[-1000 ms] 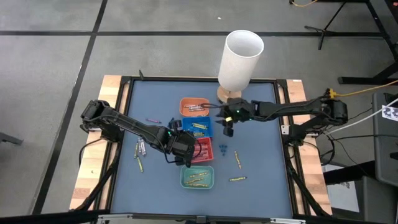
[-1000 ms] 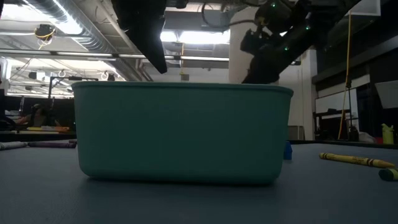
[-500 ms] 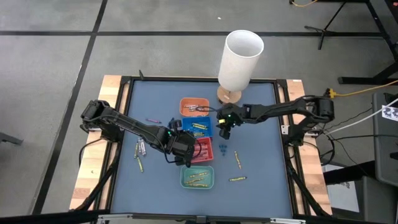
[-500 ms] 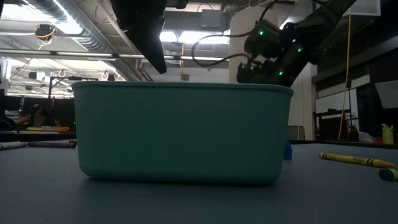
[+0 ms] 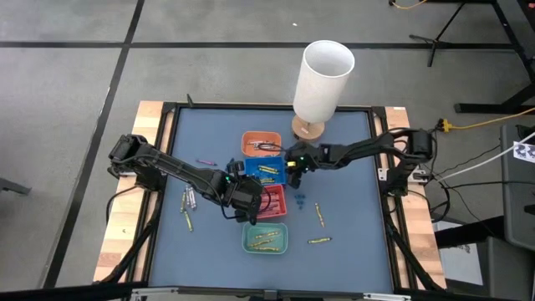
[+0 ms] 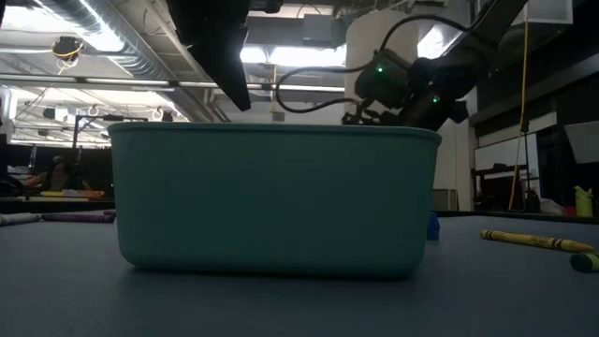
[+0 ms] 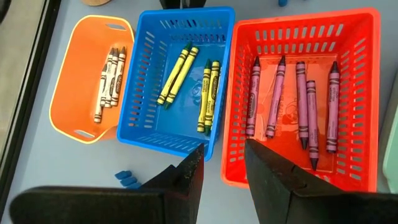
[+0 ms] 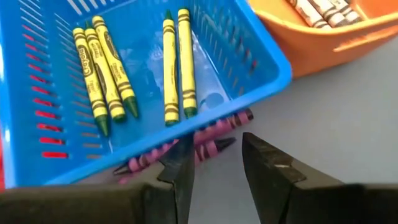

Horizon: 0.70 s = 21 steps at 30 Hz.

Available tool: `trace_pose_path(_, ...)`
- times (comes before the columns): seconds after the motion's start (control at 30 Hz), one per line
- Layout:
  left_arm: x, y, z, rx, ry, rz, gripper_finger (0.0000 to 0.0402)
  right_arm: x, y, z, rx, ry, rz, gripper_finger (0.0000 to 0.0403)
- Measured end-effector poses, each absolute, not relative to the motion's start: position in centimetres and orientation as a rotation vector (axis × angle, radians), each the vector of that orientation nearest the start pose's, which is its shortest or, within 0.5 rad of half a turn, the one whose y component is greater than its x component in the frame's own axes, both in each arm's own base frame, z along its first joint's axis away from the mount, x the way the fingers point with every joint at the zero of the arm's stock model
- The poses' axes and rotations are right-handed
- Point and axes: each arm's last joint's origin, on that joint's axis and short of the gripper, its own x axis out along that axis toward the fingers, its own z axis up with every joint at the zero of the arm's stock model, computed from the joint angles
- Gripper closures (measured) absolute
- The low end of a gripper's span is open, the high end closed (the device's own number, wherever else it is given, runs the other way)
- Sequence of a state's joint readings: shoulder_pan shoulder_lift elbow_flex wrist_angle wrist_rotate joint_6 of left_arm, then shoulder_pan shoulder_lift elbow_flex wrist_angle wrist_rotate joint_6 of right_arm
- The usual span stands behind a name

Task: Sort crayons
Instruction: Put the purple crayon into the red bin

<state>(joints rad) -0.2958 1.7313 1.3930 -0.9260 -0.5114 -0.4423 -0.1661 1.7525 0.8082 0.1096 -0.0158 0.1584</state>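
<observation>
Four small trays stand in a row down the table's middle: orange point(image 5: 262, 144), blue point(image 5: 266, 171), red point(image 5: 272, 201) and teal point(image 5: 265, 238). The blue tray point(image 8: 124, 81) holds yellow crayons point(image 8: 177, 62). The red tray point(image 7: 298, 93) holds purple crayons point(image 7: 301, 102). Two purple crayons point(image 8: 205, 144) lie on the table against the blue tray's right side. My right gripper point(image 8: 214, 165) is open, its fingers on either side of them, just above. My left gripper point(image 7: 222, 171) is open and empty over the red tray's edge.
A tall white cylinder point(image 5: 324, 79) stands at the table's far edge. Loose yellow crayons point(image 5: 319, 215) lie right of the trays, with small blue pieces point(image 5: 300, 198). More crayons point(image 5: 189, 201) lie left of the trays. The teal tray point(image 6: 271, 201) fills the low view.
My right gripper has gone toward the table's left edge and down, from beside the cylinder's base to the blue tray's right side. It has stayed open.
</observation>
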Motion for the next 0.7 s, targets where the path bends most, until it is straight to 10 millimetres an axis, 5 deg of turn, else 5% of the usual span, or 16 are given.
trace_pose_path(0.7, 33.1, -8.6, 25.1, 0.107, 1.083, 0.432, 0.0301, 32.1, -3.8, 12.3, 0.149, 0.856, -0.258, 0.0272)
